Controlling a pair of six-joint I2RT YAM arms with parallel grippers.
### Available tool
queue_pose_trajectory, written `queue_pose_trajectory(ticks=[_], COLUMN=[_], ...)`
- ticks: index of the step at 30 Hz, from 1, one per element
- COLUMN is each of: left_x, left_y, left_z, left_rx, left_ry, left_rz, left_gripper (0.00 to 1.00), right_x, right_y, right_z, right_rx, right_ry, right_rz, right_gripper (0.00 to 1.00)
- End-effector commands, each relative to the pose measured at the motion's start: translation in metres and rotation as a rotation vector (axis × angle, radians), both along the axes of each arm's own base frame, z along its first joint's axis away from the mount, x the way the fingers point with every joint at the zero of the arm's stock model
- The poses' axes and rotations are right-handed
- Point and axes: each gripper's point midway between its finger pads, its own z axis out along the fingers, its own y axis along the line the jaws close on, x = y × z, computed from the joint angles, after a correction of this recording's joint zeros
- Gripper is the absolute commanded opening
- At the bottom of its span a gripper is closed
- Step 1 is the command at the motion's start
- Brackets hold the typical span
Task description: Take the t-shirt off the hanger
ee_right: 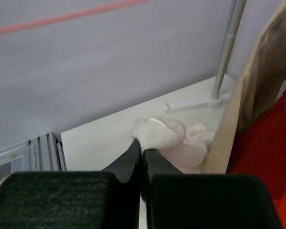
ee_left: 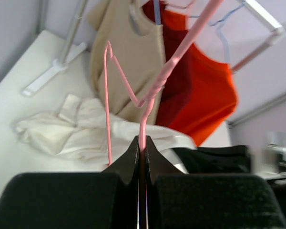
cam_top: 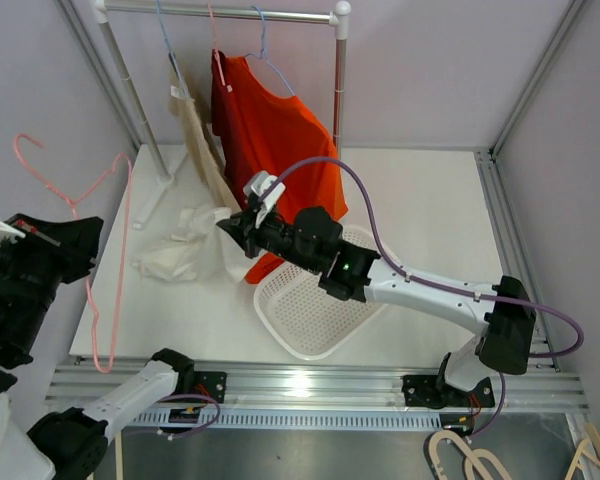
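The white t-shirt point(cam_top: 180, 248) lies crumpled on the table, off its hanger. My left gripper point(ee_left: 143, 142) is shut on the wire of the bare pink hanger point(ee_left: 148, 93), held up at the table's left side point(cam_top: 110, 250). My right gripper point(ee_right: 142, 150) is shut on a fold of the white t-shirt point(ee_right: 157, 133); in the top view it point(cam_top: 232, 228) sits at the shirt's right edge, well above the table. The shirt also shows in the left wrist view point(ee_left: 81, 131), below the hanger.
An orange t-shirt point(cam_top: 280, 140) and a beige garment point(cam_top: 195, 130) hang on the clothes rack point(cam_top: 220, 12) at the back. A white mesh basket point(cam_top: 280, 335) stands under my right arm. The rack's foot point(ee_right: 190, 102) lies behind the shirt.
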Motion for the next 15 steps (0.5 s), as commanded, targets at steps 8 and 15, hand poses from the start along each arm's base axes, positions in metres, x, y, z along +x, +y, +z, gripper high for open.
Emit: queue_pose_trajectory(ticks=[8,15], left_x=[0.076,0.124], left_y=[0.019,0.014], left_z=[-0.05,-0.052], left_rx=[0.119,0.118], left_ry=[0.05,0.113], left_rz=[0.236,0.226], left_gripper=[0.01,0.01], right_x=[-0.002,0.002], right_y=[-0.026,-0.082], right_z=[0.192,0.302], right_rx=[0.187,0.387], right_ry=[-0.288,-0.534], right_rz=[-0.065,-0.258], right_gripper=[0.0,0.0])
